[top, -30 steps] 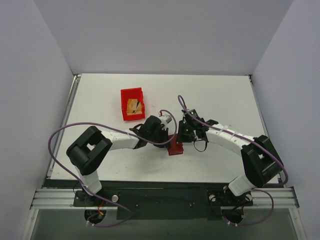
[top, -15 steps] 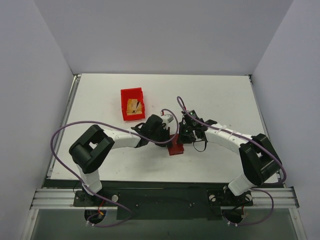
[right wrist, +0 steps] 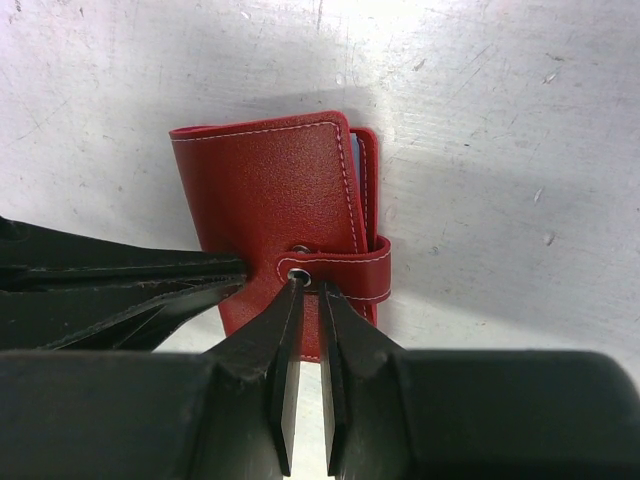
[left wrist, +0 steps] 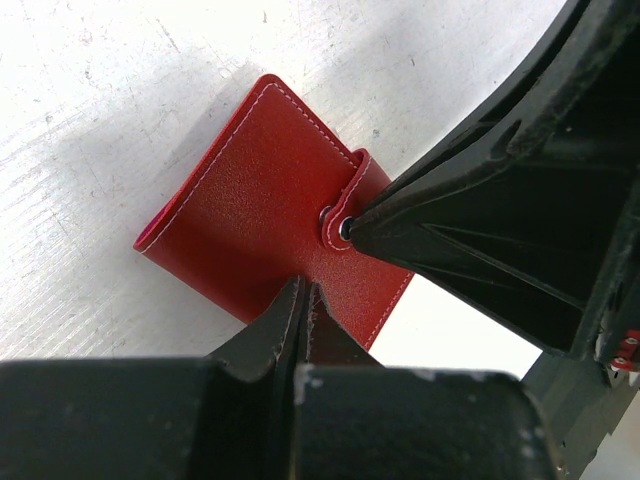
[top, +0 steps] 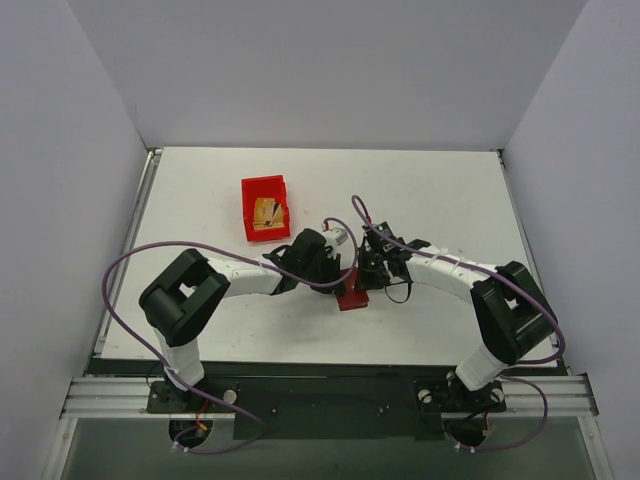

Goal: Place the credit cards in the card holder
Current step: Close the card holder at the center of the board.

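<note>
Card holder (right wrist: 270, 190) touching both — left jaws closed, right jaws slightly parted.

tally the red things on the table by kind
bin: 1
wallet: 1
total: 2

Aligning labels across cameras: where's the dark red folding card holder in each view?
Top external: dark red folding card holder, small, just below picture centre.
Left wrist: centre-left, lying at a diagonal.
Right wrist: centre, closed, opening edge to the right.
Shared landmark: its snap tab with a metal stud, clear in both wrist views, too small to make out from above.
</note>
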